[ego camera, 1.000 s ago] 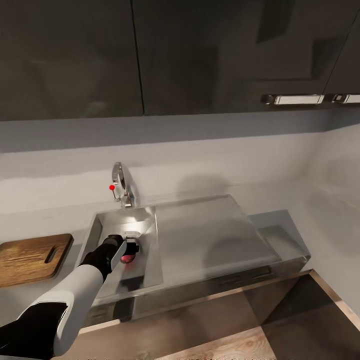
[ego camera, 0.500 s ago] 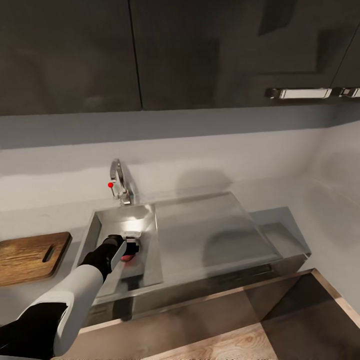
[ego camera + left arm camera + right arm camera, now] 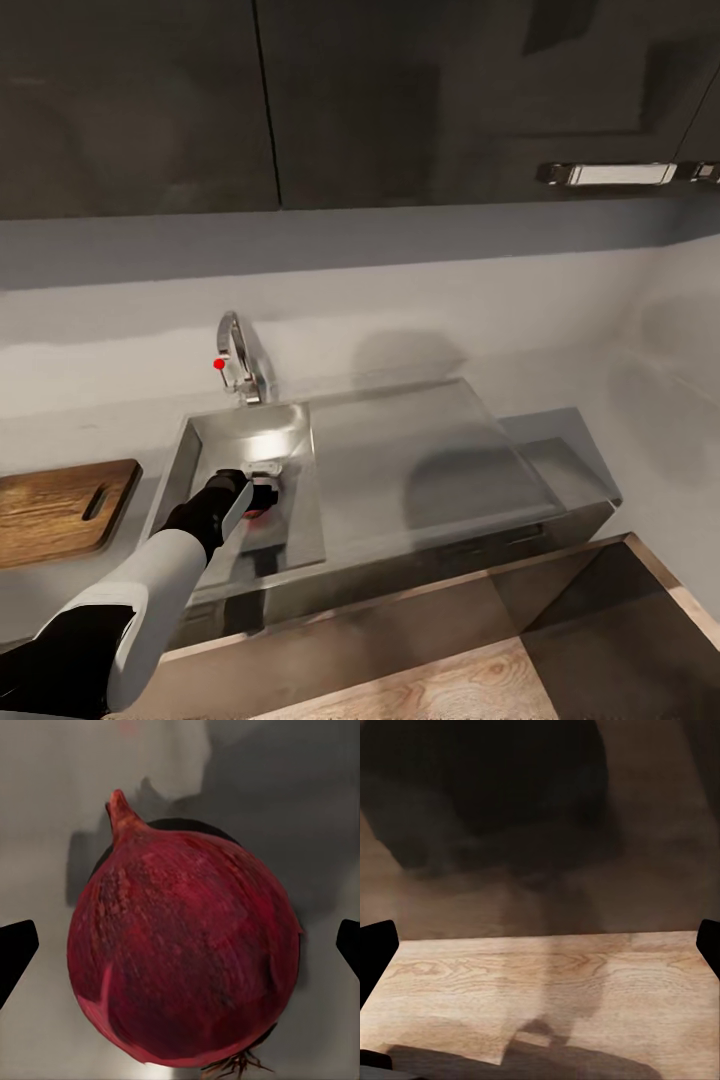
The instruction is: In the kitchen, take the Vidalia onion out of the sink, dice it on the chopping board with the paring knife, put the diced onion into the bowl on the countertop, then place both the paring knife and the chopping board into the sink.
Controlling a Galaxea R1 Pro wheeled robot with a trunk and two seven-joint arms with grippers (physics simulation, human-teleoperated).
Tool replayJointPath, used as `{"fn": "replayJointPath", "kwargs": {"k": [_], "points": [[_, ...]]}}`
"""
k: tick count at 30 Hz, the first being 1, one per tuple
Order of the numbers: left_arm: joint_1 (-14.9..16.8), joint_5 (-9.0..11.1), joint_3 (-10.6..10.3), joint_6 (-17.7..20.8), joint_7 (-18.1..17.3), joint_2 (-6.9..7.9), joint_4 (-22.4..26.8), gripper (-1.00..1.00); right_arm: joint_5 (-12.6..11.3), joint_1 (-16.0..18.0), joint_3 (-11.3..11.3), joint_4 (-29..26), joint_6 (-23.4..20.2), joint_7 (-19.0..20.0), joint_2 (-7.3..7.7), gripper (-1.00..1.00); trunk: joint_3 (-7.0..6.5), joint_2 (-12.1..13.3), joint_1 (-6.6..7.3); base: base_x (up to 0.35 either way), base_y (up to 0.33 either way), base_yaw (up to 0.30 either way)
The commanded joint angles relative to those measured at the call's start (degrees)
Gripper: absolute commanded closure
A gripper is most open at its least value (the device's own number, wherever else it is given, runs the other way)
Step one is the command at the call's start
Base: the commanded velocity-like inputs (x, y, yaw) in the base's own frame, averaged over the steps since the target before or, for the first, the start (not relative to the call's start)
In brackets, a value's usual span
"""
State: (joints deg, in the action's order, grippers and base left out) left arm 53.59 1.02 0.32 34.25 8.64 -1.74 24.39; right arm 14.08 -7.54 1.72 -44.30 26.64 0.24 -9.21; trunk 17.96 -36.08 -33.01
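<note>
Left gripper [image 3: 262, 492] down in sink [image 3: 190, 445], fingers [image 3: 16, 952] spread wide, flanking onion [image 3: 184, 952], not gripping.

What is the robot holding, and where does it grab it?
Nothing is held yet. The left gripper is open in the sink, one finger on each side of the onion, clear of its round middle. The right gripper is open over wood floor.
</note>
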Motion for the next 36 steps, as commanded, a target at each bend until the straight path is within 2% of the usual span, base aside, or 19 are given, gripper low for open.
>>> {"fn": "replayJointPath", "kwargs": {"k": [1, 18, 19, 26, 36], "points": [[0.0, 0.1, 0.0, 0.3, 0.2, -0.02, 0.1, -1.00, 0.2, 0.0, -0.1, -0.1, 0.1, 0.0, -0.02, -1.00, 0.11, -0.1, -0.02, 0.000, 0.000, 0.000], [0.0, 0.1, 0.0, 0.3, 0.2, -0.02, 0.1, -1.00, 0.2, 0.0, -0.1, -0.1, 0.1, 0.1, 0.07, -1.00, 0.19, -0.1, -0.02, 0.000, 0.000, 0.000], [0.0, 0.1, -0.1, 0.3, 0.2, -0.02, 0.1, 1.00, 0.2, 0.0, -0.1, -0.1, 0.1, 0.1, 0.07, -1.00, 0.19, -0.1, -0.02, 0.000, 0.000, 0.000], [0.0, 0.1, -0.1, -1.9, 0.4, -0.05, 0.1, 1.00, 0.2, 0.0, -0.2, -0.1, 0.2, 0.0, -0.01, -1.00, 0.18, -0.1, -0.02, 0.000, 0.000, 0.000], [0.0, 0.2, -0.1, -2.2, 0.4, -0.02, 0.0, 1.00, 0.2, 0.0, -0.2, -0.1, 0.3, 0.0, -0.02, -1.00, -0.61, -0.1, -0.02, 0.000, 0.000, 0.000]]}}
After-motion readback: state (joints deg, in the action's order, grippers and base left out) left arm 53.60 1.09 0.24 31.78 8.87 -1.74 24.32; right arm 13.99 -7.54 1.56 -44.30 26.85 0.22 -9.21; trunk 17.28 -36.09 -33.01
